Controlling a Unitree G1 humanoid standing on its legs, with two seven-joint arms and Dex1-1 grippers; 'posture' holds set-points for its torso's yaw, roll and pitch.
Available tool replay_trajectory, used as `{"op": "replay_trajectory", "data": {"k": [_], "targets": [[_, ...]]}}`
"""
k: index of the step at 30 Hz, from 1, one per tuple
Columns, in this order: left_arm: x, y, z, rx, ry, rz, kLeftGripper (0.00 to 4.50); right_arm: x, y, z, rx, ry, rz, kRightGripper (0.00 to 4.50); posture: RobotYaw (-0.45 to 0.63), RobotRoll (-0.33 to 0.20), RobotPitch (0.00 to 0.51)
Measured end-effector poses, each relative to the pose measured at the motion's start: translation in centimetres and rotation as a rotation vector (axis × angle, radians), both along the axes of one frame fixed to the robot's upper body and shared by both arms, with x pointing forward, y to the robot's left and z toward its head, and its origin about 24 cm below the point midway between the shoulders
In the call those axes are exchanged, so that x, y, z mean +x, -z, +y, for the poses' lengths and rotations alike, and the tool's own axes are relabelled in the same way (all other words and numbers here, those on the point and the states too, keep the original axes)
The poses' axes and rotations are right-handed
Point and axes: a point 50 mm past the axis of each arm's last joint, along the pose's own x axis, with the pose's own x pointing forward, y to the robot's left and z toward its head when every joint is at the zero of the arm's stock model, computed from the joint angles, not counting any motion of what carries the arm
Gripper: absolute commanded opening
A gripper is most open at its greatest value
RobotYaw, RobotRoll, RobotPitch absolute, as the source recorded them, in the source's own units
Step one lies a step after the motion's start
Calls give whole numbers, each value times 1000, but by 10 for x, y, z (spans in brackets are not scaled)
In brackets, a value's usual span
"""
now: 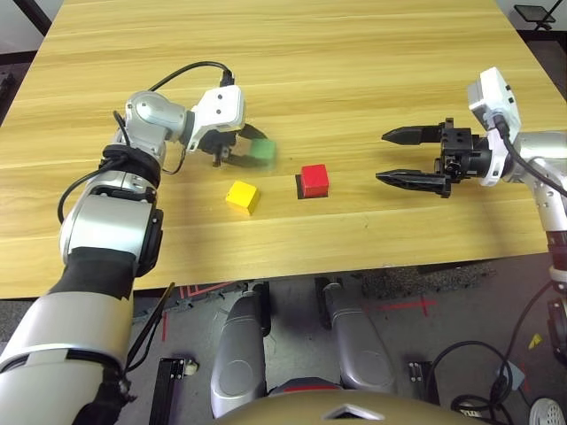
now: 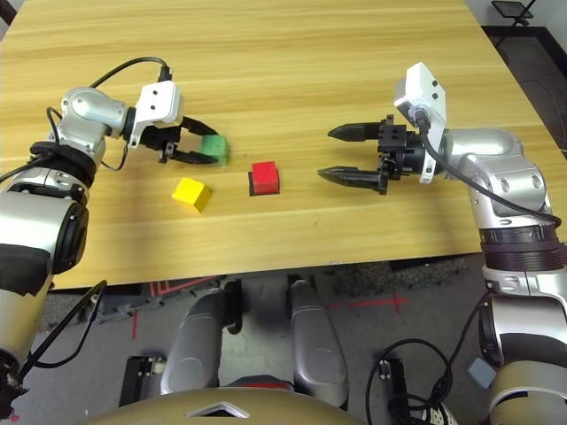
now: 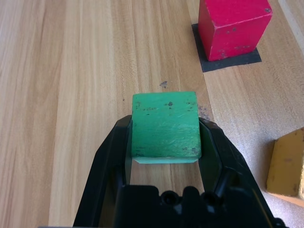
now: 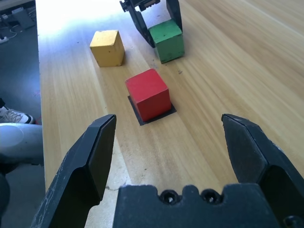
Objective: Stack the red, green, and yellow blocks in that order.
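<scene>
My left gripper (image 1: 255, 150) is shut on the green block (image 1: 262, 152), one black finger pressed on each side of it (image 3: 165, 126). The block sits low, at or just above the tabletop. The red block (image 1: 314, 180) rests on a flat black square patch (image 3: 231, 59), a short way to the right of the green one. Just in front of the green block lies the yellow block (image 1: 241, 196), free on the wood. To the right of the red block, my right gripper (image 1: 383, 157) points at it, open, with nothing between its fingers.
The wooden table (image 1: 292, 62) stretches bare behind the blocks. Its front edge (image 1: 354, 266) runs close in front of the yellow and red blocks. A black cable (image 1: 186, 69) loops over my left wrist.
</scene>
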Motion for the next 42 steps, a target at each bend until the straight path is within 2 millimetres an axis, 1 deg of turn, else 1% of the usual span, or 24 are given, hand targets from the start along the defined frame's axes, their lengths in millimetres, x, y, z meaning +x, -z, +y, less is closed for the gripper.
{"op": "replay_trajectory", "data": {"k": [7, 10, 11, 14, 18, 20, 24, 28, 32, 36, 42], "targets": [[1, -2, -1, -10, -10, 18, 2076, -2, 3, -1, -4, 1, 11, 4500, 105, 29, 277], [3, -18, -4, -40, -12, 13, 2076, -4, 5, 0, -9, -5, 13, 4500, 110, 34, 280], [4, -28, -7, -70, -7, 11, 2076, -5, 6, 1, -11, -7, 15, 4500, 110, 34, 280], [4, -43, -15, -126, 27, 24, 2075, -7, 7, 1, -18, -18, 20, 4500, 122, 39, 285], [1, -53, -22, -173, 86, 64, 2075, -9, 11, -1, -27, -26, 40, 4500, 126, 41, 288], [-2, -57, -27, -178, 121, 54, 2075, -10, 11, -3, -37, -28, 46, 4500, 127, 42, 290], [-13, -56, -34, -176, 186, 65, 2075, -11, 10, -4, -45, -36, 45, 4500, 130, 41, 289], [-32, -51, -38, -182, 260, 95, 2075, -11, 11, -4, -46, -39, 45, 4500, 135, 46, 288], [-46, -53, -50, -201, 294, 112, 2075, -11, 15, -2, -36, -35, 48, 4500, 137, 47, 287], [-51, -46, -54, -230, 234, 155, 2075, -11, 19, 1, -22, -36, 57, 4500, 137, 55, 286], [-46, -51, -61, -272, 20, 174, 2075, -10, 19, 2, -15, -29, 49, 4500, 139, 64, 283]]}}
